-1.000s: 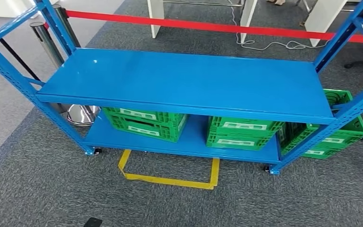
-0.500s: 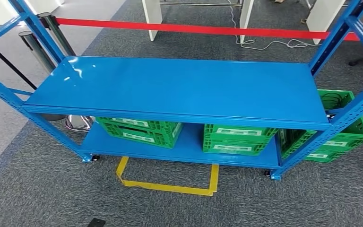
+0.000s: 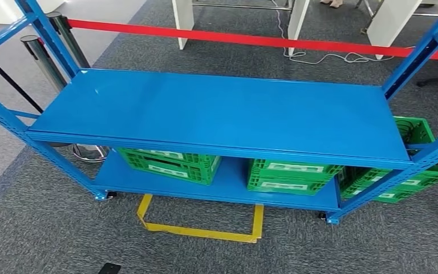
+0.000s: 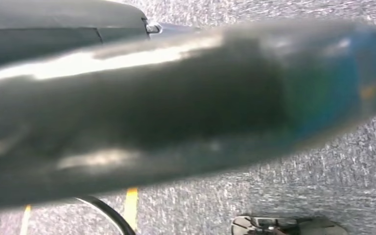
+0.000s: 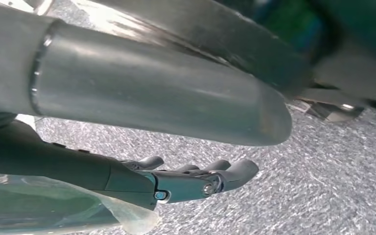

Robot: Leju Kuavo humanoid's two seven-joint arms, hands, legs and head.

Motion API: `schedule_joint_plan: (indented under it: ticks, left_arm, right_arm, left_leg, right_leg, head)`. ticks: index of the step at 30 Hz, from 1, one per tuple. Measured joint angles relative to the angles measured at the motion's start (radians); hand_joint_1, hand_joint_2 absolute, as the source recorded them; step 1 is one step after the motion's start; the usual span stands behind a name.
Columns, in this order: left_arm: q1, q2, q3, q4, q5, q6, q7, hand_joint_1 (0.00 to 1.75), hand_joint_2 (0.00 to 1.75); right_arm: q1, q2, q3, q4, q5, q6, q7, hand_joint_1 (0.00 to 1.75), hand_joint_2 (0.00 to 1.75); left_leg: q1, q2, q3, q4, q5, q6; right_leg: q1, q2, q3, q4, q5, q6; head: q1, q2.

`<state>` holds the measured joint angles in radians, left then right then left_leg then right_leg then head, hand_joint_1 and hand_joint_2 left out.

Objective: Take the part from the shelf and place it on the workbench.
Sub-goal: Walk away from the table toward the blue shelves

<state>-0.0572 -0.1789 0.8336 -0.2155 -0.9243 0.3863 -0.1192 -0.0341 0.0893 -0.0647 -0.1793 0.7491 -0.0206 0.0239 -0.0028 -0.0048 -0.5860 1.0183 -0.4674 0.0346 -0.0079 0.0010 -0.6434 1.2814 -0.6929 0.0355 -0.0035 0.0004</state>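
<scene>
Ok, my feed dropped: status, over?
Left hand blurred, grip unclear. Right hand beside clear plastic, hold unclear. Blue shelf ahead, green crates on its lower level.

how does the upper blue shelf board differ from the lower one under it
The upper shelf board lies bare, with nothing resting on it; the lower shelf board carries green crates. The upper shelf board is seen whole from the head view, while the lower shelf board is largely hidden beneath it and the crates. Both are the same glossy blue and sit in one blue frame.

Grey carpet [image 3: 45,228], yellow floor tape [image 3: 199,231], red barrier belt [image 3: 251,40], white table legs [image 3: 182,20]
</scene>
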Motion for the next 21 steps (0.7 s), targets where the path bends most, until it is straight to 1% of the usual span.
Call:
schedule_joint_plan:
  ticks: [1, 2, 3, 4, 5, 6, 7, 9, 10, 11, 12, 13, 14, 15, 16, 17, 18, 19, 20, 21]
  left_arm:
    - [0.001, 0.000, 0.000, 0.000, 0.000, 0.001, 0.001, 0.00, 0.00]
    - [0.002, -0.001, 0.000, 0.000, 0.000, 0.001, 0.002, 0.00, 0.00]
    - [0.002, -0.001, 0.000, 0.000, 0.000, 0.001, 0.003, 0.00, 0.00]
    - [0.003, -0.001, 0.001, 0.000, 0.000, 0.001, 0.003, 0.00, 0.00]
    - [0.002, -0.001, 0.001, 0.000, 0.000, 0.001, 0.004, 0.00, 0.00]
    - [0.001, -0.001, 0.001, 0.000, 0.000, 0.002, 0.004, 0.00, 0.00]
    - [0.000, -0.001, 0.001, 0.000, 0.000, 0.002, 0.004, 0.00, 0.00]
    - [-0.001, -0.002, 0.001, 0.000, 0.000, 0.002, 0.004, 0.00, 0.00]
    - [-0.001, -0.002, 0.001, 0.000, 0.000, 0.002, 0.004, 0.00, 0.00]
    - [-0.001, -0.002, 0.001, 0.000, 0.000, 0.002, 0.004, 0.00, 0.00]
    - [-0.001, -0.002, 0.001, 0.000, 0.000, 0.004, 0.004, 0.00, 0.00]
    - [-0.001, -0.001, 0.001, 0.000, 0.000, 0.006, 0.006, 0.00, 0.00]
    - [-0.001, -0.002, 0.001, 0.000, 0.000, 0.008, 0.008, 0.00, 0.00]
    - [-0.001, -0.002, 0.001, 0.000, -0.001, 0.010, 0.011, 0.00, 0.00]
    - [0.000, -0.003, 0.001, 0.000, -0.002, 0.011, 0.013, 0.00, 0.00]
    - [0.001, -0.004, 0.001, 0.000, -0.002, 0.012, 0.014, 0.00, 0.00]
    - [0.001, -0.004, 0.001, 0.000, -0.003, 0.013, 0.015, 0.00, 0.00]
    - [0.001, -0.005, 0.001, 0.000, -0.004, 0.014, 0.015, 0.00, 0.00]
    - [0.000, -0.005, 0.001, 0.000, -0.005, 0.015, 0.015, 0.00, 0.00]
    - [-0.002, -0.005, 0.001, 0.000, -0.008, 0.017, 0.015, 0.00, 0.00]
  right_arm:
    - [0.002, 0.000, 0.000, 0.000, -0.001, 0.000, 0.000, 0.00, 0.00]
    - [0.003, 0.000, 0.000, 0.000, -0.001, 0.000, 0.000, 0.00, 0.00]
    - [0.003, 0.000, 0.000, 0.000, -0.001, 0.000, 0.000, 0.00, 0.00]
    - [0.003, 0.000, 0.000, 0.000, -0.001, 0.000, 0.000, 0.00, 0.00]
    - [0.001, 0.000, 0.000, 0.000, -0.001, 0.000, 0.000, 0.00, 0.00]
    - [0.000, 0.000, 0.000, 0.000, -0.001, 0.000, 0.000, 0.00, 0.00]
    - [-0.001, 0.000, 0.000, 0.000, -0.001, 0.000, 0.000, 0.00, 0.00]
    - [0.000, 0.000, 0.000, 0.000, -0.001, 0.000, -0.001, 0.00, 0.00]
    - [0.001, -0.001, 0.000, 0.000, -0.001, 0.000, 0.000, 0.00, 0.00]
    - [0.002, -0.001, -0.001, 0.000, -0.001, -0.001, 0.000, 0.00, 0.00]
    - [0.001, -0.001, -0.001, 0.000, -0.001, -0.001, 0.000, 0.00, 0.00]
    - [0.001, -0.001, -0.001, 0.000, -0.001, 0.000, -0.001, 0.00, 0.00]
    - [0.000, -0.001, -0.001, 0.000, -0.001, 0.000, -0.001, 0.00, 0.00]
    - [0.000, -0.001, -0.001, 0.000, -0.001, 0.001, -0.001, 0.00, 0.00]
    - [0.001, -0.001, -0.001, 0.000, -0.001, 0.001, -0.001, 0.00, 0.00]
    - [0.001, -0.001, -0.001, 0.000, -0.001, 0.001, -0.001, 0.00, 0.00]
    - [0.001, -0.001, -0.001, 0.000, -0.001, 0.001, -0.001, 0.00, 0.00]
    - [0.001, -0.001, -0.001, 0.000, -0.001, 0.000, -0.001, 0.00, 0.00]
    - [0.001, -0.001, -0.001, 0.000, -0.001, 0.000, 0.000, 0.00, 0.00]
    - [0.000, -0.001, -0.001, 0.000, -0.001, 0.000, 0.001, 0.00, 0.00]
  left_leg:
    - [0.000, -0.001, 0.004, 0.000, -0.004, 0.001]
    - [0.000, -0.001, 0.009, 0.000, -0.008, 0.000]
    - [0.001, -0.002, 0.016, 0.001, -0.013, -0.002]
    - [0.001, -0.003, 0.022, 0.001, -0.018, -0.006]
    - [-0.001, -0.003, 0.027, 0.003, -0.023, -0.011]
    - [-0.002, -0.003, 0.031, 0.004, -0.027, -0.016]
    - [-0.004, -0.003, 0.032, 0.004, -0.029, -0.021]
    - [-0.003, -0.003, 0.035, 0.003, -0.029, -0.029]
    - [-0.002, -0.003, 0.035, 0.006, -0.034, -0.034]
    - [-0.001, -0.002, 0.028, 0.023, -0.047, -0.039]
    - [0.000, -0.002, 0.011, 0.062, -0.070, -0.045]
    - [0.002, -0.001, -0.017, 0.123, -0.101, -0.050]
    - [0.004, -0.001, -0.052, 0.194, -0.132, -0.054]
    - [0.006, -0.001, -0.083, 0.256, -0.153, -0.057]
    - [0.007, -0.001, -0.102, 0.290, -0.155, -0.058]
    - [0.008, -0.001, -0.103, 0.283, -0.136, -0.058]
    - [0.009, -0.001, -0.084, 0.237, -0.100, -0.056]
    - [0.010, -0.001, -0.054, 0.167, -0.058, -0.053]
    - [0.009, 0.000, -0.023, 0.098, -0.029, -0.049]
    - [0.007, 0.000, -0.001, 0.046, -0.013, -0.045]
  right_leg:
    - [-0.001, 0.000, -0.019, 0.015, 0.013, 0.001]
    - [-0.001, 0.000, -0.021, -0.004, 0.044, 0.002]
    - [-0.003, 0.000, -0.003, -0.063, 0.091, 0.002]
    - [-0.003, -0.001, 0.025, -0.132, 0.132, 0.001]
    - [-0.003, -0.001, 0.050, -0.191, 0.160, -0.002]
    - [-0.002, 0.000, 0.070, -0.233, 0.177, -0.007]
    - [-0.001, 0.001, 0.079, -0.248, 0.177, -0.012]
    - [0.000, 0.002, 0.084, -0.254, 0.179, -0.023]
    - [-0.001, 0.001, 0.086, -0.257, 0.180, -0.028]
    - [-0.003, 0.001, 0.089, -0.259, 0.181, -0.033]
    - [-0.005, 0.000, 0.091, -0.262, 0.182, -0.038]
    - [-0.005, -0.001, 0.092, -0.262, 0.181, -0.041]
    - [-0.005, -0.002, 0.093, -0.262, 0.180, -0.044]
    - [-0.005, -0.003, 0.094, -0.262, 0.179, -0.045]
    - [-0.005, -0.003, 0.095, -0.262, 0.177, -0.046]
    - [-0.005, -0.003, 0.098, -0.262, 0.176, -0.046]
    - [-0.005, -0.002, 0.101, -0.262, 0.174, -0.045]
    - [-0.005, -0.001, 0.105, -0.262, 0.172, -0.043]
    - [-0.003, -0.001, 0.107, -0.261, 0.169, -0.039]
    - [-0.001, -0.001, 0.108, -0.261, 0.167, -0.035]
  head:
    - [0.000, 0.000]
    - [0.000, 0.000]
    - [0.000, 0.000]
    - [0.000, 0.000]
    - [0.000, 0.000]
    - [-0.001, 0.000]
    - [-0.002, 0.000]
    - [-0.003, 0.000]
    - [-0.004, 0.000]
    - [-0.006, 0.000]
    - [-0.008, 0.000]
    - [-0.010, 0.000]
    - [-0.012, 0.000]
    - [-0.012, 0.000]
    - [-0.012, 0.000]
    - [-0.012, 0.000]
    - [-0.012, 0.000]
    - [-0.012, 0.000]
    - [-0.012, 0.000]
    - [-0.012, 0.000]
